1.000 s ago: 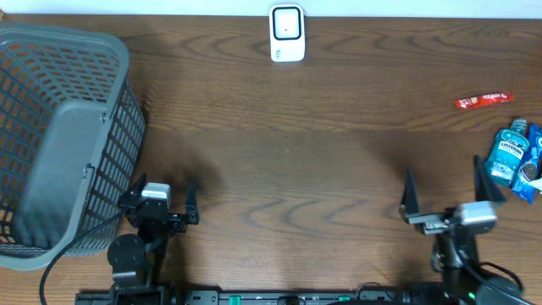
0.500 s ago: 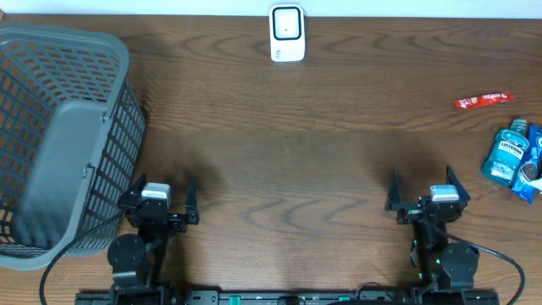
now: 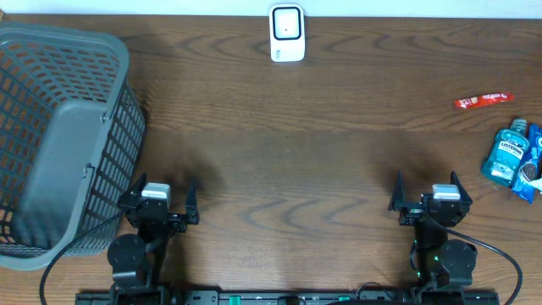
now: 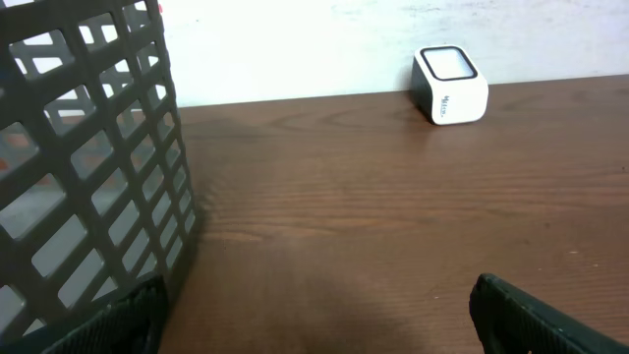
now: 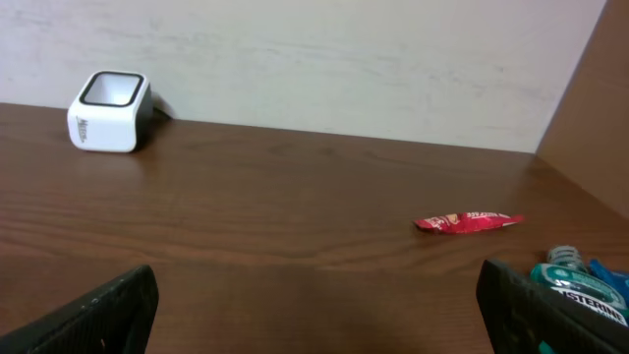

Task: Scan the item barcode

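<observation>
I had pulled the right claw (image 3: 428,193) back from the mouthwash bottle (image 3: 506,157) to the desk (image 3: 322,127) near edge, released and empty like the left claw (image 3: 159,199), ready to reach.

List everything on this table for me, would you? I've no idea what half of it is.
table: one, dark brown wood, under everything
basket: one, grey plastic mesh, left side
scanner: one, white box, far edge, middle
red packet: one, red, far right
mouthwash bottle: one, blue-green, right edge, lying flat
blue packet: one, blue, beside the bottle, partly cut off
left gripper: one, black, near edge, open, empty
right gripper: one, black, near edge, open, empty
</observation>
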`<state>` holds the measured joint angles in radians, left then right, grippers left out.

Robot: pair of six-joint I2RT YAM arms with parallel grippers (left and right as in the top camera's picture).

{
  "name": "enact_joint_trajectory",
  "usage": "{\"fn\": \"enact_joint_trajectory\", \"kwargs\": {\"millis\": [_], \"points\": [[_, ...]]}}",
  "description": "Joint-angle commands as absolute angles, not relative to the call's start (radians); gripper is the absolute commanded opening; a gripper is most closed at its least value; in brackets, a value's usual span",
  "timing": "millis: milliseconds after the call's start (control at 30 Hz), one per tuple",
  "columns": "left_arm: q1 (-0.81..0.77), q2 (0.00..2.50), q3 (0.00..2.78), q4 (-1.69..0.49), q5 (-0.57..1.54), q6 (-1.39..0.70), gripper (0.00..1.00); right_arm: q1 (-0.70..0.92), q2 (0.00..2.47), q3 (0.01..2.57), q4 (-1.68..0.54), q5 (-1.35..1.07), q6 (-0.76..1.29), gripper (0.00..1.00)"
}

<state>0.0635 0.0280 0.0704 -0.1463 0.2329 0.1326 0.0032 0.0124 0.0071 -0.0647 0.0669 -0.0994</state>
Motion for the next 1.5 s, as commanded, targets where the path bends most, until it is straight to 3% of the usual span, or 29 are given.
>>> {"fn": "enact_joint_trajectory", "kwargs": {"millis": [0, 467, 633, 767, 1467], "points": [[0.059, 0.025, 0.054, -0.171, 0.238, 0.145, 0.98, 0.011, 0.006, 0.006, -0.067, 0.085, -0.113, 0.99], [0.058, 0.027, 0.054, -0.175, 0.228, 0.134, 0.98, 0.011, 0.006, 0.006, -0.067, 0.085, -0.113, 0.99], [0.059, 0.029, 0.039, -0.144, 0.070, -0.094, 0.98, 0.011, 0.006, 0.006, -0.067, 0.085, -0.113, 0.99], [0.059, 0.029, 0.003, -0.065, 0.058, -0.091, 0.98, 0.011, 0.006, 0.006, -0.067, 0.085, -0.113, 0.99], [-0.041, 0.002, 0.004, -0.073, 0.045, 0.041, 0.98, 0.011, 0.006, 0.006, -0.067, 0.085, -0.113, 0.99]]}}
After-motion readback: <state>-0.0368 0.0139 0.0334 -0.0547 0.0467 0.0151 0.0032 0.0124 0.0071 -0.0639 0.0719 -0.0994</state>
